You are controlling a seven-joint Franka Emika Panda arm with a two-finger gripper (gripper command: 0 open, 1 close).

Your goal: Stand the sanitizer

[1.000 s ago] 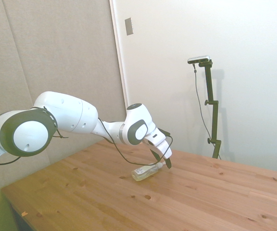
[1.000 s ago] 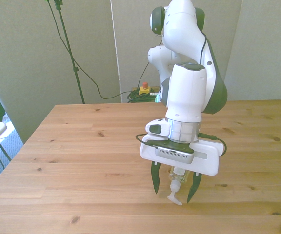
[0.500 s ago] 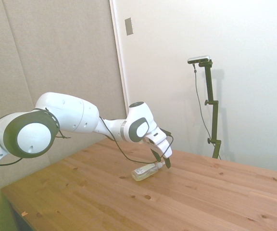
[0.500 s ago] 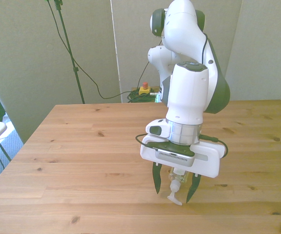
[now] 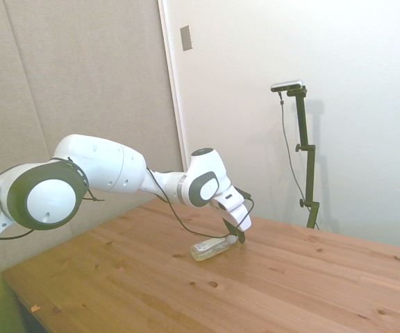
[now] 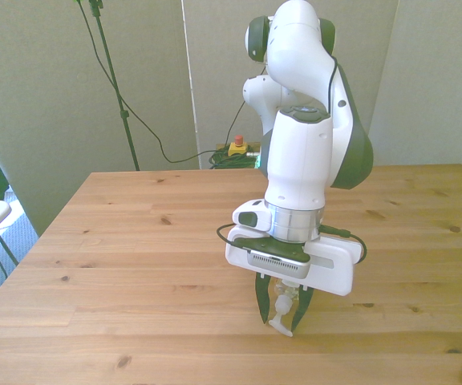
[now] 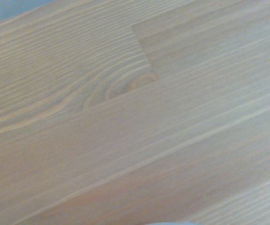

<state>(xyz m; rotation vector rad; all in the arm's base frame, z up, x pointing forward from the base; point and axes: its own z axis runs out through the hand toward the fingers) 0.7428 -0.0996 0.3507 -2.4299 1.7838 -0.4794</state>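
pincer narrowed, now closing around sanitizer at its nozzle | bottle flat on counter | lift-and-tilt likely next

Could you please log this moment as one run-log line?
sanitizer: lying on table | gripper: closing around sanitizer at pump end | standing: not yet done

White arm, yellowish sanitizer, knotty pale wooden table

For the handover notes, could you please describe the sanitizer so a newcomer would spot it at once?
On the wooden table, look under the white arm's gripper. The sanitizer lies on its side there: a slim clear bottle of yellowish liquid with a white pump top, the only loose object on the table.
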